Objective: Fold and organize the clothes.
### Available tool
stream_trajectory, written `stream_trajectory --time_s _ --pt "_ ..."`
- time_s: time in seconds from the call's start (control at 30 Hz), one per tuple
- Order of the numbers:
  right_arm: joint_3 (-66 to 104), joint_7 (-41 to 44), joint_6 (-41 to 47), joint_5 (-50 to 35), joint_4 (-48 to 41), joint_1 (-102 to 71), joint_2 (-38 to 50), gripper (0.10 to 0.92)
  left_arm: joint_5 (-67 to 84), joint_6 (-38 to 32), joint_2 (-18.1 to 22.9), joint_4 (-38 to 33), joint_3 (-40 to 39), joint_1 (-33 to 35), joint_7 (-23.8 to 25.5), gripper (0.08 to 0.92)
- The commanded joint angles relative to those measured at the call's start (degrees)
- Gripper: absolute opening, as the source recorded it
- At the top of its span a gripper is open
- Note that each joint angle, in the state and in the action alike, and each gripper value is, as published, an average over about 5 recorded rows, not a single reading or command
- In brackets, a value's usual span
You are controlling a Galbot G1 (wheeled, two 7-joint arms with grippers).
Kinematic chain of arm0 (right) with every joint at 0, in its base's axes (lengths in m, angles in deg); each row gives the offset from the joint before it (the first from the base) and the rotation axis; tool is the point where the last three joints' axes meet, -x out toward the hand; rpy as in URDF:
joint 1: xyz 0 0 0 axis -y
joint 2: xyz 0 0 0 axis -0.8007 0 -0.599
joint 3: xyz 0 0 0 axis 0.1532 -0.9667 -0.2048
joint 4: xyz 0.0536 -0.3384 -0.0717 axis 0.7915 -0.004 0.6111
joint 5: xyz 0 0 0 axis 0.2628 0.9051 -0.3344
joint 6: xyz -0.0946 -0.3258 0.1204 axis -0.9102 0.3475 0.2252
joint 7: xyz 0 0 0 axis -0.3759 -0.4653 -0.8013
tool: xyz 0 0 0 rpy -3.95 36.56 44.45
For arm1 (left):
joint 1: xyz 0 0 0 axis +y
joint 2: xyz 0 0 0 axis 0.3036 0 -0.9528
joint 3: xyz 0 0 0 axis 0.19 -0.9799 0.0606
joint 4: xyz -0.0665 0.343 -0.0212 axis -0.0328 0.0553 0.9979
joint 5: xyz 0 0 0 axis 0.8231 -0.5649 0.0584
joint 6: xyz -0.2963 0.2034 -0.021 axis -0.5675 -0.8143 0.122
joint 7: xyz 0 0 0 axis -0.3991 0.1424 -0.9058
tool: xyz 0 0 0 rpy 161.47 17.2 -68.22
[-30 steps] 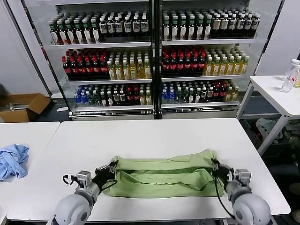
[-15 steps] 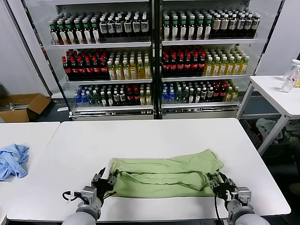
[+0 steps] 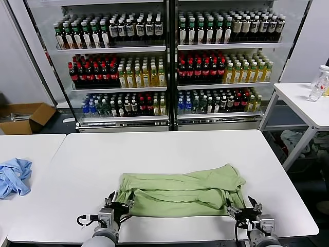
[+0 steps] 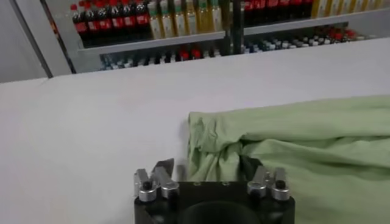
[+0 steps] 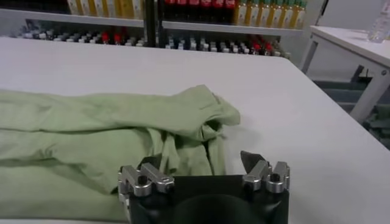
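The light green shirt [image 3: 180, 190] lies folded into a long rumpled band across the near middle of the white table [image 3: 164, 149]. No buttons or print show. My left gripper [image 3: 119, 200] is open and empty at the band's left end, by the near table edge. My right gripper [image 3: 241, 207] is open and empty just off the band's right end. The shirt also shows in the left wrist view [image 4: 292, 146], beyond the open left gripper [image 4: 210, 167], and in the right wrist view [image 5: 109, 140], beyond the open right gripper [image 5: 201, 161].
A light blue cloth [image 3: 13, 175] lies on a second white table at the left. Glass-door fridges [image 3: 169, 62] full of bottles stand behind the table. A small white table [image 3: 303, 103] with a bottle is at the right. A cardboard box [image 3: 25, 117] sits on the floor.
Both grippers have let go of the shirt's ends and drawn back toward the near table edge. The shirt now lies folded over on itself, flat on the table.
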Motion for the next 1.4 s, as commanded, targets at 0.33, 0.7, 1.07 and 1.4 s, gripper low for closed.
stream_trajectory --time_s 0.33,0.7,1.07,1.4 --pt "1.7 -0.2 -0.2 1.3 2.2 -2.9 -0.2 0.823 13.0 -0.9 -0.1 4.1 2.7 -3.2 1.4 0.373" --pt "3.4 -0.4 -0.3 -0.5 3.0 -3.1 0.5 0.823 21.9 -2.7 -9.0 3.4 17.8 -1.1 1.3 0.103" --pt "1.6 -0.5 -0.2 -0.8 2.2 -1.4 0.4 0.823 24.9 -1.6 -13.6 -0.4 29.7 3.5 3.9 0.095" --pt "1.9 -0.4 -0.2 -1.6 0.9 -0.8 1.2 0.823 28.1 -1.3 -11.4 -5.3 28.9 3.0 6.2 0.241"
